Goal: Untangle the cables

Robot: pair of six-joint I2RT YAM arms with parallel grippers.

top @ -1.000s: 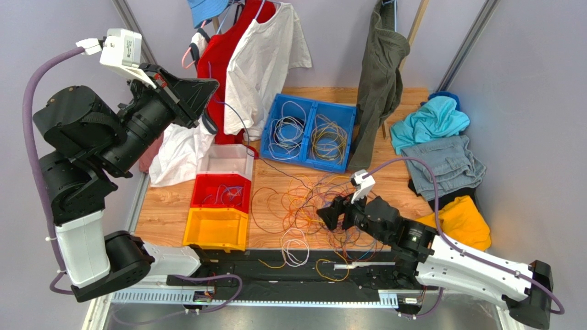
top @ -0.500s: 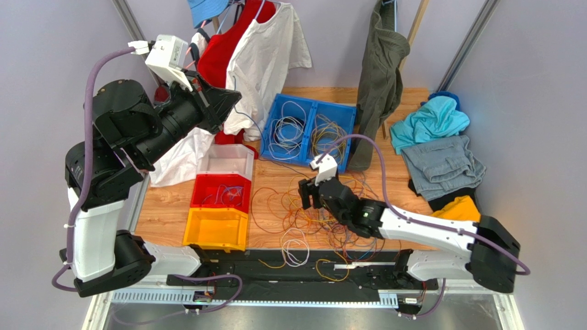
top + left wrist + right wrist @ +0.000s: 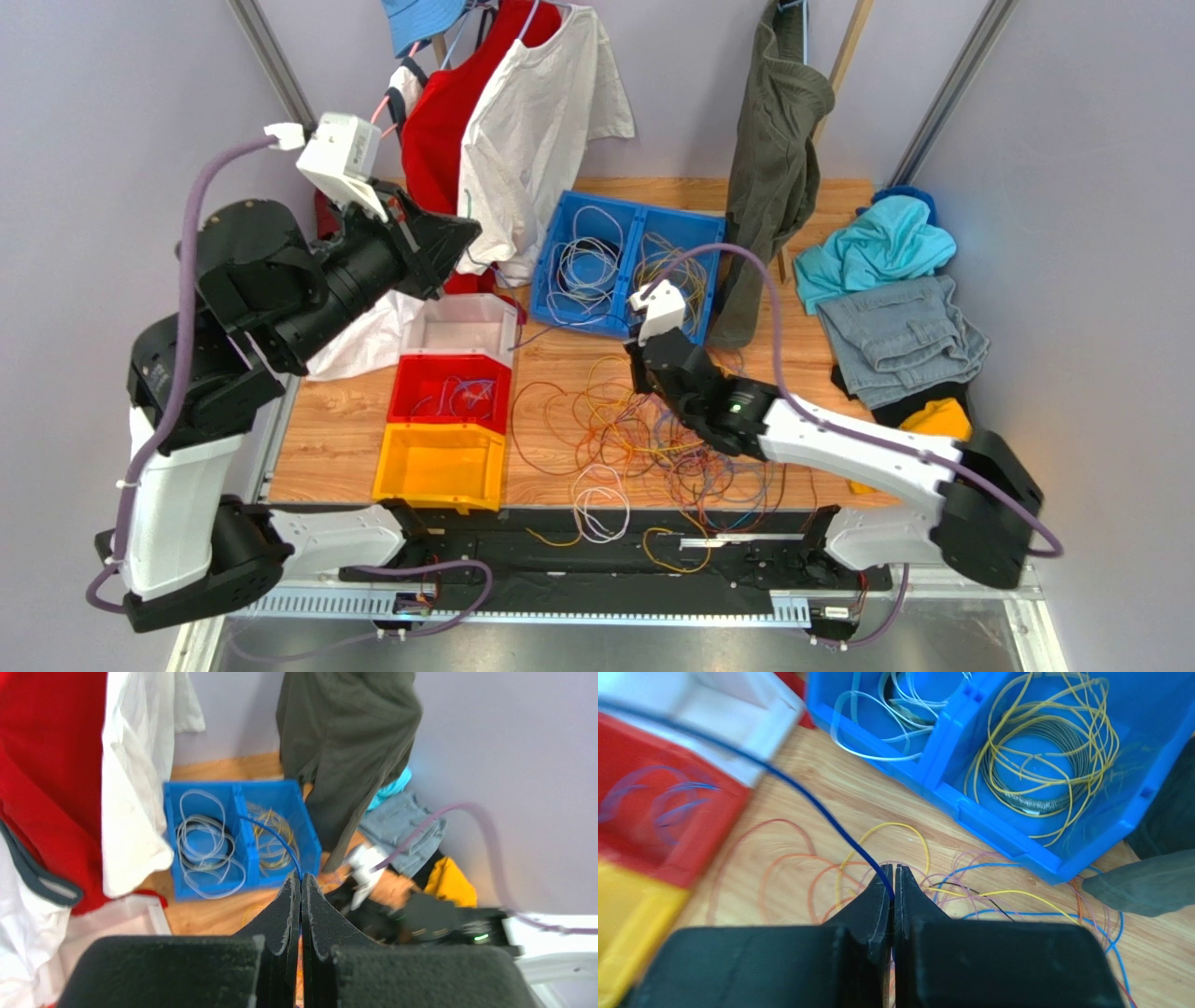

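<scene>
**Desk:** What is around the blue bin, and where is there room?

**Me:** The wooden table (image 3: pixel 334 437) carries everything. Behind and to the left of the blue bin (image 3: pixel 627 269), a red shirt (image 3: pixel 456 126) and a white shirt (image 3: pixel 540 126) hang over the back edge. An olive garment (image 3: pixel 765 182) hangs at the bin's right corner, and I can't tell whether it touches. To the right of the bin, a heap of teal cloth (image 3: pixel 870 245), jeans (image 3: pixel 898 336) and a yellow cloth (image 3: pixel 947 448) fills the table's right edge. On the near left of the bin three smaller bins stand in a row: white bin (image 3: pixel 459 336), red bin (image 3: pixel 404 392) and yellow bin (image 3: pixel 438 483). The yellow one reaches the near edge. The bare wood I see is left of that row, plus a thin strip just behind the blue bin and a patch to its right.

**Desk:** And the cables?

**Me:** White coils (image 3: pixel 582 266) sit in the bin's left compartment and yellow coils (image 3: pixel 671 287) in its right. The loose cables (image 3: pixel 638 434) lie tangled on the bin's near side. A few loops spill past the table's near edge onto the black rail (image 3: pixel 730 553).

**Desk:** Claws?

**Me:** My left claw (image 3: pixel 301 885) hangs in the air left of the bin, beside the white shirt. It is clenched on the blue cable (image 3: pixel 808 801). My right claw (image 3: pixel 893 878) sits low over the wood just in front of the bin, pinched on the same blue cable. The strand passes over the white bin.
</scene>
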